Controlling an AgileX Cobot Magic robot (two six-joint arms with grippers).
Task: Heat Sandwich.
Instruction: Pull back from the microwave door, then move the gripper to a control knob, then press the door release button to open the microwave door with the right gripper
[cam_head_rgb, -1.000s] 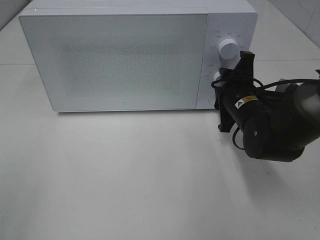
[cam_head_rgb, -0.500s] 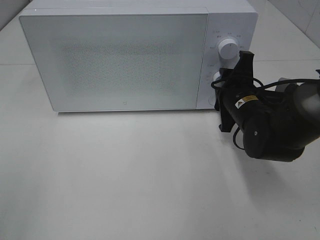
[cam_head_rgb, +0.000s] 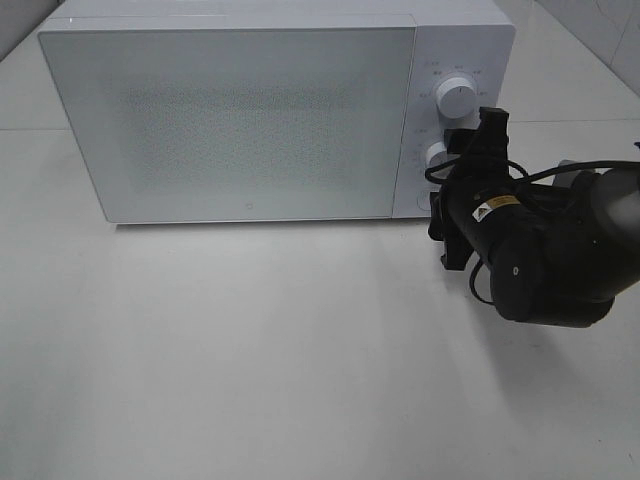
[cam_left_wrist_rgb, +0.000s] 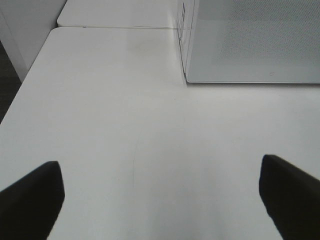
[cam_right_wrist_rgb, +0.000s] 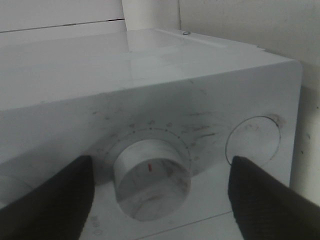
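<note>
Sandwich is unseen, we judge behind the shut microwave door (cam_head_rgb: 240, 120), while our right gripper (cam_right_wrist_rgb: 160, 200) has just parted its jaws off the lower knob (cam_head_rgb: 437, 153) at centre right, so heating seems set; our left gripper (cam_left_wrist_rgb: 160, 197) hangs with jaws wide apart.

The microwave casing (cam_right_wrist_rgb: 150, 70) ahead of the right pincer (cam_right_wrist_rgb: 160, 200) looks smooth, white and slightly glossy. The knob (cam_right_wrist_rgb: 151, 178) between its matt black fingers (cam_right_wrist_rgb: 50, 200) is white plastic with grey scuffs. The desk (cam_head_rgb: 250, 350) under the pincer is smooth, white and faintly shiny.
</note>
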